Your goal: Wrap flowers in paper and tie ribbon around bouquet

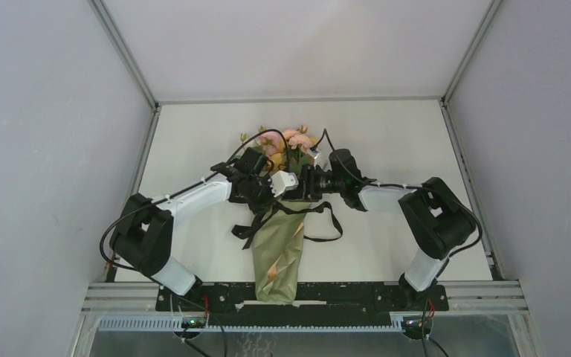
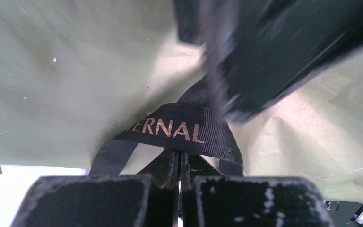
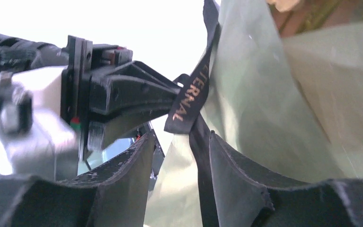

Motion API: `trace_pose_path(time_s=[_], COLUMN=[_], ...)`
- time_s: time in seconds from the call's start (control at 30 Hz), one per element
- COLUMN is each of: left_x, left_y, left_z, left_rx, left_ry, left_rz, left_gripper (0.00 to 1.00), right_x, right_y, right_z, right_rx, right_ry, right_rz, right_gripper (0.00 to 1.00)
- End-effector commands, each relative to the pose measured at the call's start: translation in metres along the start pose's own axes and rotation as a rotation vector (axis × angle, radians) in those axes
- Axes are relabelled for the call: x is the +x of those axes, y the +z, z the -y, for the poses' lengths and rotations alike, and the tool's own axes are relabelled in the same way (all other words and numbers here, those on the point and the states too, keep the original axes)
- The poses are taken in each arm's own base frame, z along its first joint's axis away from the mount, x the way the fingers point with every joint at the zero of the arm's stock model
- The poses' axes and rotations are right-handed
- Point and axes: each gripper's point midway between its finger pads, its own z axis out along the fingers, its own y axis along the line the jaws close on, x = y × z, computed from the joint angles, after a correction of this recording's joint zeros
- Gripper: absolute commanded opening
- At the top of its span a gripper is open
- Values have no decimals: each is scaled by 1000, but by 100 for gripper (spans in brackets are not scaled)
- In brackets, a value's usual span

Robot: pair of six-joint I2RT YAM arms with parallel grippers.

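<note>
The bouquet [image 1: 279,249] lies mid-bench with its cone tip at the near edge and the flowers [image 1: 294,140] at the far end, and both sets of jaws meet over its neck. The left jaws are clenched on the ribbon [image 2: 179,130], pinching a fold of it just below the gold lettering, with the strip humped up against the paper [image 2: 52,94]. The right jaws stand apart: a strand of ribbon runs up through the gap and rests against one finger, but nothing pinches it. The ribbon looks thin, woven and floppy, so it should hold no shape and slide easily through a loose grip; the best hold is flat across its width, close to the crossing at the neck, not on the ends trailing left and right on the bench [image 1: 193,134]. The paper is light and creases readily, and the cone will likely dent or unroll if squeezed or dragged, so any pull is best taken along the ribbon and away from the wrap. The blooms are soft and should be kept out of any grip. Room is tight: the two wrists crowd each other, and a black cable [image 1: 268,132] loops over the flowers and could be mistaken for ribbon.
</note>
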Motion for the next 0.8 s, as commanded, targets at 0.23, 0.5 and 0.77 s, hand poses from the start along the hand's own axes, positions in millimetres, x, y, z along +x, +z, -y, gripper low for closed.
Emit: trace_pose_path(time_s=[0.23,0.5,0.77], left_x=[-7,-13,-6], left_y=[-7,-8,-25], left_z=[12,14,15], left_rx=[21,26,-6], left_ry=[3,-5,57], left_rz=[62,88,66], left_gripper=[0,0,0], right_x=[-21,-12,-15], right_y=[51,60,50], right_z=[-11,-12,12], right_rx=[-54,-107,-36], right_ry=[29,81,147], right_rz=[16,-26,27], right_gripper=[56,26,0])
